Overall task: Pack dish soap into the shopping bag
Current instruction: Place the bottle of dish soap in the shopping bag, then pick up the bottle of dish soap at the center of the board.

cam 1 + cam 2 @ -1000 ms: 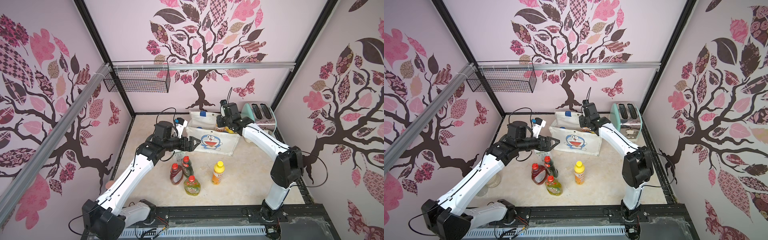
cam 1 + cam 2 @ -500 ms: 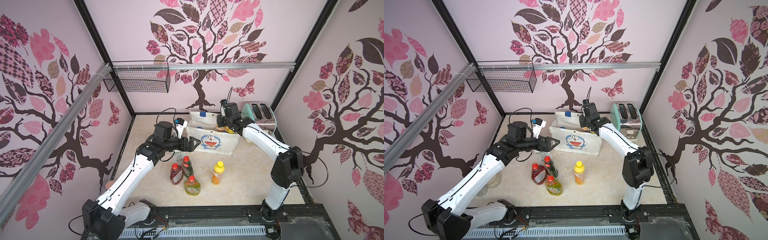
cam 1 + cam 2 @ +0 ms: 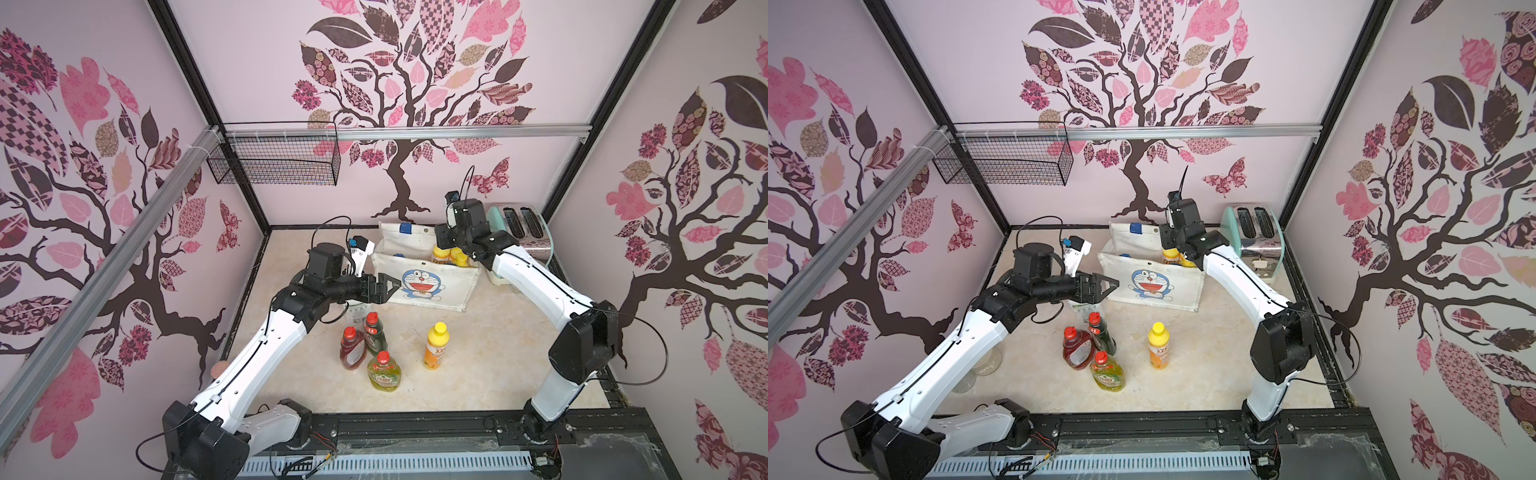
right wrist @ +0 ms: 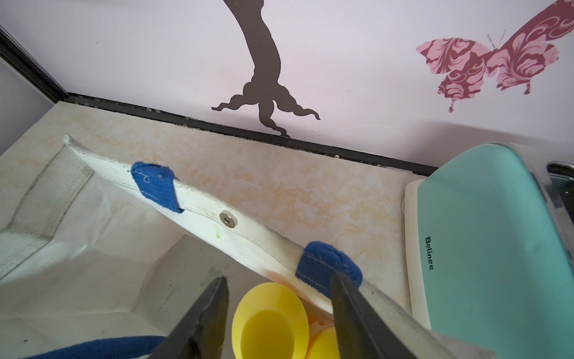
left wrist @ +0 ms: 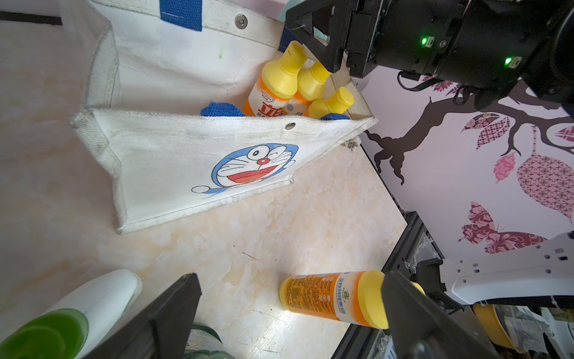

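Base layer is the marble-look tabletop (image 3: 478, 374); everything stands on it. At the back is the shopping bag (image 3: 453, 286): white canvas, blue handles, mouth open, cat face toward the camera. The mint-green toaster (image 3: 523, 224) is just beside its right end, partly behind my right arm in both top views.

Inside the bag are three orange bottles (image 5: 279, 90) with yellow caps, bunched at the toaster end and leaning. The bag wall hides their lower halves. The fourth orange bottle (image 3: 435, 347) is upright on the table in front of the bag, apart from it. Left of that is a tight cluster, all red-capped and upright: red bottle (image 3: 352, 353), dark green bottle (image 3: 375, 334), yellow-green Fairy bottle (image 3: 383, 372). I can't tell whether they touch. The white bottle (image 5: 93, 298) with green cap is mostly under my left wrist in the top views and cut off in the left wrist view.

My left gripper (image 3: 390, 289) has its jaws spread wide with nothing in them, hovering by the bag's near left corner. My right gripper (image 4: 278, 279) is over the bag mouth, jaws apart either side of one yellow cap (image 4: 270, 320), with a slim gap each side and no contact visible. My wrist hides those fingertips in the top views.

Two clear round items (image 3: 987, 362) sit by my left forearm; I can't identify them.
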Action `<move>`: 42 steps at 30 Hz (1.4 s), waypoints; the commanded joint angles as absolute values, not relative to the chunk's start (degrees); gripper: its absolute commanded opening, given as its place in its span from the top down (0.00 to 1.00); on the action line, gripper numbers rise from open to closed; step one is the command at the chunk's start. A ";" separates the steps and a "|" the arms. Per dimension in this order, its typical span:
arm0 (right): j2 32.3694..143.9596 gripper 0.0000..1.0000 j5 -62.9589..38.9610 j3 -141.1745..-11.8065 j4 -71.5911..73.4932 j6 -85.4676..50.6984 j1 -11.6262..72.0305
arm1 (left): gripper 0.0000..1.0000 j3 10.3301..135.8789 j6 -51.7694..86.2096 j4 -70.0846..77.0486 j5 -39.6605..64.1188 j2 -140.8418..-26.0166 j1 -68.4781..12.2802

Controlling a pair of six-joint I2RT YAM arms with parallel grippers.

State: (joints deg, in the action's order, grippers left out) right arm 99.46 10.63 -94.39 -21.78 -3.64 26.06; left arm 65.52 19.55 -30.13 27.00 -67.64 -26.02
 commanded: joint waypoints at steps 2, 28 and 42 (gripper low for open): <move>95.76 0.37 8.70 -98.19 -26.14 -3.68 25.66 | 0.03 67.36 19.64 -31.12 26.96 -66.87 -26.03; 49.14 0.17 -21.39 -59.33 -28.02 -3.39 35.23 | 0.03 74.44 24.28 -34.08 21.08 -69.90 -26.44; 49.79 0.17 -26.85 -53.56 -23.62 -1.69 38.20 | 0.03 72.01 18.31 -30.72 26.03 -74.69 -26.41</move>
State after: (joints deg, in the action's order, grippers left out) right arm 49.52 -25.56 -52.53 -24.36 -3.36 37.12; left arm 72.82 19.73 -32.82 23.16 -74.39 -26.30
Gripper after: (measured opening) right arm 0.833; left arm 0.972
